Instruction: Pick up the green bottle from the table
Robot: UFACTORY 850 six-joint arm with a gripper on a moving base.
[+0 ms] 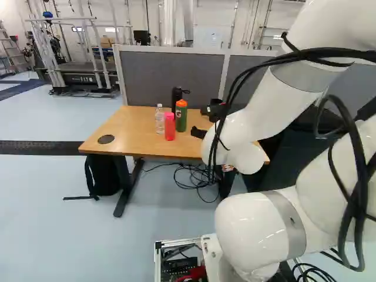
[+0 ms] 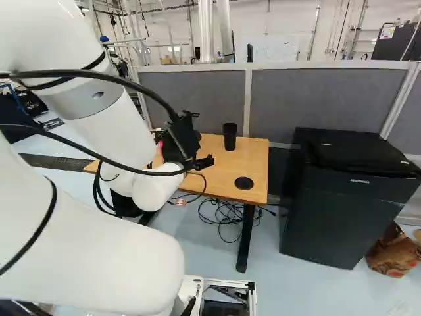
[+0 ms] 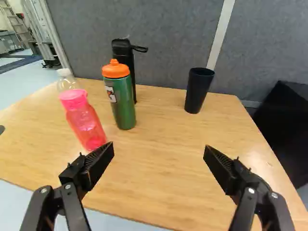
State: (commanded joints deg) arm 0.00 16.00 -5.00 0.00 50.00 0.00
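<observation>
Standing fingers apart, the gripper (image 1: 200,121) or arm (image 2: 118,131) seemingly hides the green bottle (image 3: 121,103) in the right base view; a pink bottle (image 3: 84,120) partly covers a clear bottle (image 3: 67,82).

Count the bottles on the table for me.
4: green bottle, orange-capped; pink bottle beside it; clear bottle behind the pink one; black bottle behind the green one.

Ahead of the left finger (image 3: 100,162) stands a translucent pink plastic bottle (image 3: 86,124), a clear white-capped plastic bottle (image 3: 68,82) behind it. Farther ahead, between the fingers' lines, are a tall black bottle with a loop (image 3: 123,52) and a tapered black cup (image 3: 196,94); a grey partition (image 3: 168,38) rises beyond.
</observation>
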